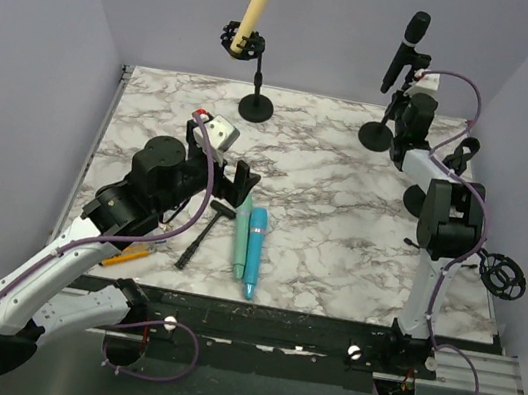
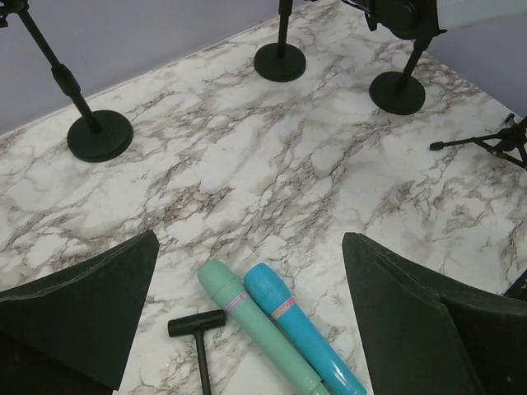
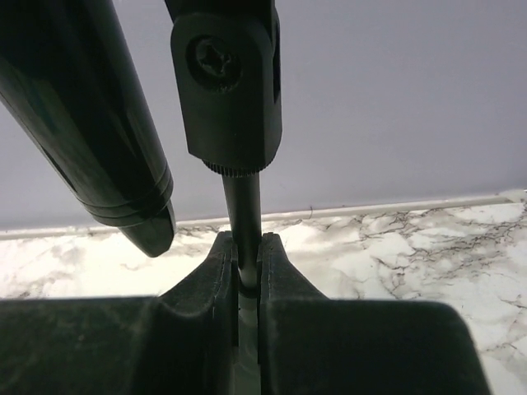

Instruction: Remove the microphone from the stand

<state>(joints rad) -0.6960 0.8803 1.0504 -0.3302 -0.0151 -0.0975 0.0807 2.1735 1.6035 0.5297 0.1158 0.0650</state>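
Observation:
A black microphone (image 1: 406, 49) sits tilted in the clip of the right stand, whose round base (image 1: 376, 136) is on the marble table. My right gripper (image 1: 408, 106) is shut on that stand's thin pole (image 3: 244, 206), just below the clip joint (image 3: 228, 78). In the right wrist view the microphone (image 3: 90, 115) hangs at the upper left of my gripper (image 3: 247, 251). A cream microphone (image 1: 259, 4) stands in the left stand (image 1: 256, 107). My left gripper (image 1: 236, 185) is open and empty above the table (image 2: 249, 247).
A teal microphone (image 2: 255, 329) and a blue one (image 2: 300, 337) lie side by side under the left gripper, with a small black hammer-like tool (image 2: 196, 325) next to them. A pencil (image 1: 122, 257) lies at front left. A shock-mount tripod (image 1: 502, 275) sits at the right edge. Another round base (image 2: 398, 92) stands under the right arm.

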